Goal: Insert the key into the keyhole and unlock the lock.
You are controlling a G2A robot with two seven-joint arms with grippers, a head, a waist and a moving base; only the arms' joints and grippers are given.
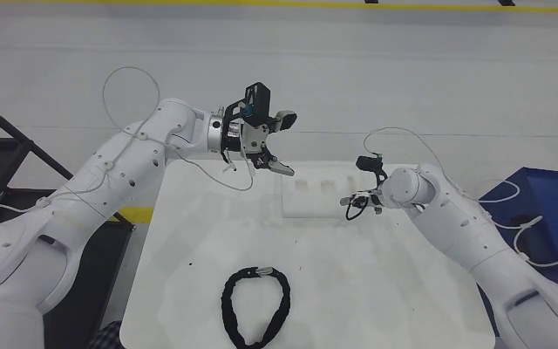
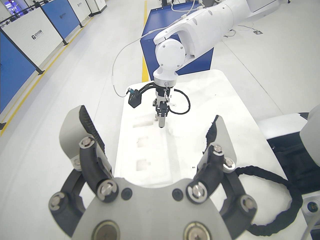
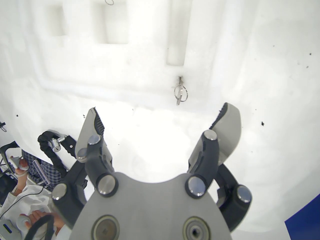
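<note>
While the right fingers (image 3: 228, 118) stand released with nothing between them, I place the job at its first step: fetching the key.

- **Key:** The key (image 3: 180, 93), ring attached, pokes out of the white foam block (image 3: 140, 81). It sits just ahead of the fingertips and touches neither.
- **Left fingers:** The left fingers (image 2: 86, 123) are likewise released and empty, held high near the middle of the surface's far edge.
- **Lock:** The lock (image 1: 255, 305) lies on the surface (image 1: 366, 288), well apart from the key and both arms.
- **Next move, in my judgement:** Advance the right fingers astride the key, close squarely, then lift straight out of the foam.
- **Edges and room:** A long slot opens just beyond the key. Bare surface between block and lock leaves open room for the carry. The lock lies near the surface's near edge, so a hard push could shove it off.
</note>
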